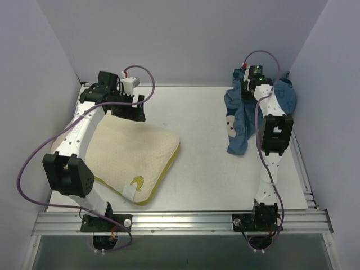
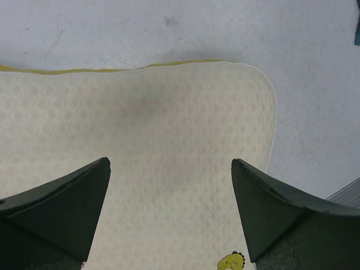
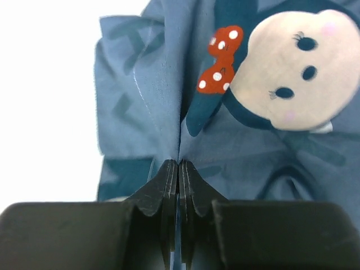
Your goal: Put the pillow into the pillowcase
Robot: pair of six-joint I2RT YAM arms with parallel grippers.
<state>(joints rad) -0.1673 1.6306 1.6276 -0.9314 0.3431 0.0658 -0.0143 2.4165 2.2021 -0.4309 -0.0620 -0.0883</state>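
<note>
We've got the right gripper [image 3: 178,164] pinching a pillowcase [image 3: 140,95] fold well right of the pillow [image 2: 169,107], probably to open it up, with the left gripper [image 2: 170,162] spread wide over the pillow.

The pillow [image 1: 135,154] lies flat on the table [image 1: 208,169], at its left and toward the near edge. The pillowcase [image 1: 239,126] lies bunched at the far right, well apart from the pillow. The left hand [image 2: 170,163] is over the pillow and the right hand [image 3: 178,164] is on the pillowcase.

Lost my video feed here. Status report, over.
Right hand shut on pillowcase fold. Left hand open over pillow. Pillow not yet in; nothing in the way.
</note>
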